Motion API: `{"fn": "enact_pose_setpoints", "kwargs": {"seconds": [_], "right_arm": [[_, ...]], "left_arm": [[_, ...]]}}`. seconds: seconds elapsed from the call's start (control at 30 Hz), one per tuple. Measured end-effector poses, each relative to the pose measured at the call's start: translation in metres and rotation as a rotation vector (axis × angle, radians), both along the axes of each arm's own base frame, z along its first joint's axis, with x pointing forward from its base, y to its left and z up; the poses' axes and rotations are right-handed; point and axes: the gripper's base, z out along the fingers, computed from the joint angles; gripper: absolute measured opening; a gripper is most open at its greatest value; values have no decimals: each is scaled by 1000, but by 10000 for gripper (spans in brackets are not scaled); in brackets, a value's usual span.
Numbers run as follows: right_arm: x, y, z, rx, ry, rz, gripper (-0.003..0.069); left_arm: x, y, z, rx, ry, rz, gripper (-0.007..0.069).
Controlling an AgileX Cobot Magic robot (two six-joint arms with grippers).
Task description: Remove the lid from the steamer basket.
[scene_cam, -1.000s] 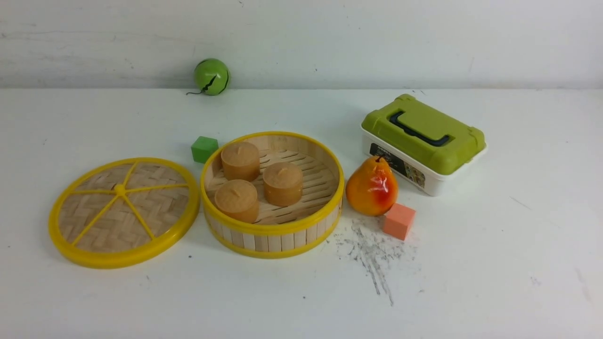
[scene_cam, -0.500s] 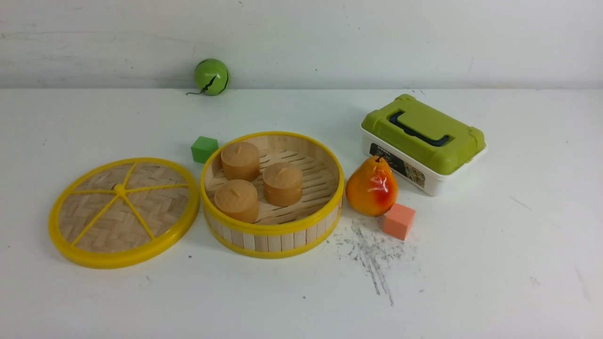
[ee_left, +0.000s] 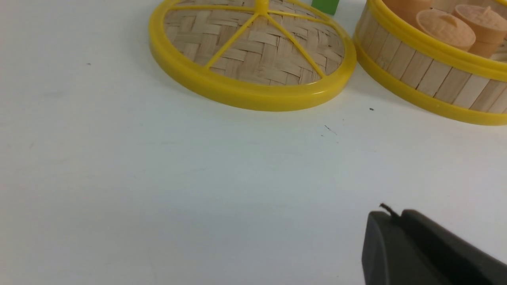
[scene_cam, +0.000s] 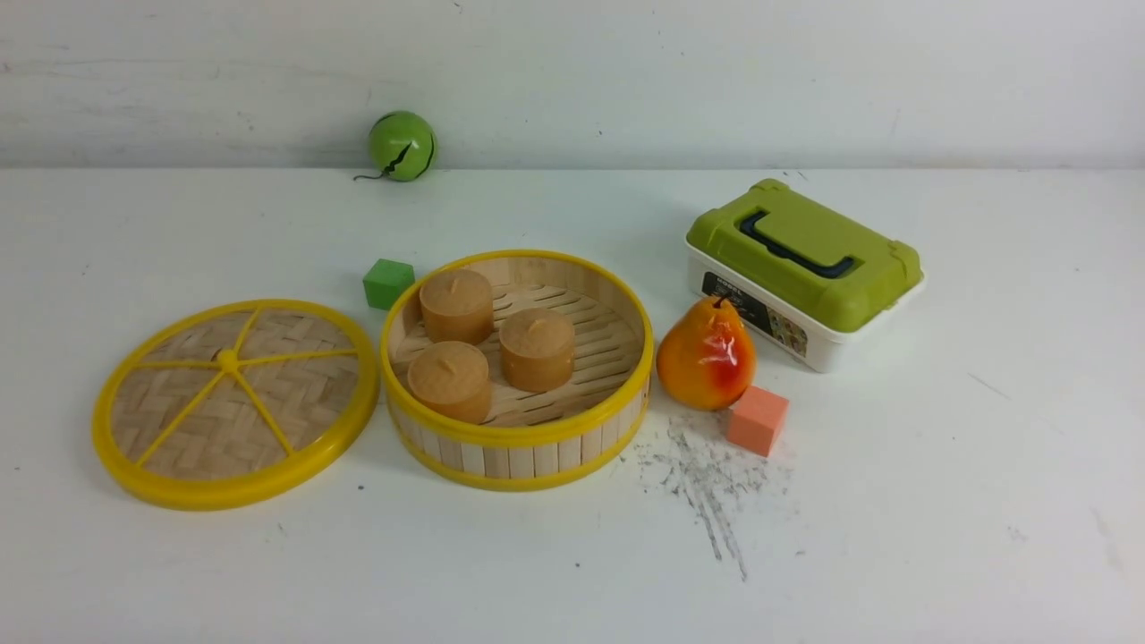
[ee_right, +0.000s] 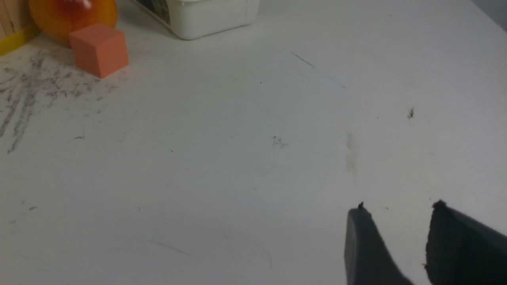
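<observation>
A: Has anything shifted over the last second?

B: Nothing that I can see; the front view matches the two earlier ones item for item. The lid (scene_cam: 234, 404) lies flat on the table (scene_cam: 894, 537), just to the left of the steamer basket (scene_cam: 517, 368), rims nearly touching; the basket stands open with three brown buns (scene_cam: 494, 343) inside. I'd judge the task done and the arms simply parked.

A: And the pincers?

B: Neither shows in the front view. The left gripper (ee_left: 390, 221) appears only in its wrist view as one dark mass with a thin seam; the fingers look pressed together, holding nothing, near the lid and clear of it. The right gripper (ee_right: 398, 225) shows two dark fingers (ee_right: 364, 241) with a small gap of bare table between them; slightly parted, empty, touching nothing I can make out; the orange cube (ee_right: 99, 49) and the pear (ee_right: 73, 16) sit well apart from it.
</observation>
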Motion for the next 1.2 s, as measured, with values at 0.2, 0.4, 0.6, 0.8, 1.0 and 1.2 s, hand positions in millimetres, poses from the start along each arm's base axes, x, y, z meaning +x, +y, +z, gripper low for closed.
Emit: {"fn": "enact_pose_setpoints", "kwargs": {"seconds": [0.2,0.4,0.6,0.8,1.0,1.2], "right_arm": [[0,0,0,0,0,0,240],[0,0,0,0,0,0,240],[0,0,0,0,0,0,240],[0,0,0,0,0,0,240],[0,0,0,0,0,0,240],[0,0,0,0,0,0,240]], "left_arm": [[0,0,0,0,0,0,39],[0,0,0,0,0,0,41],[0,0,0,0,0,0,50],[0,0,0,1,0,0,57],[0,0,0,1,0,0,62],[0,0,0,1,0,0,72]]}}
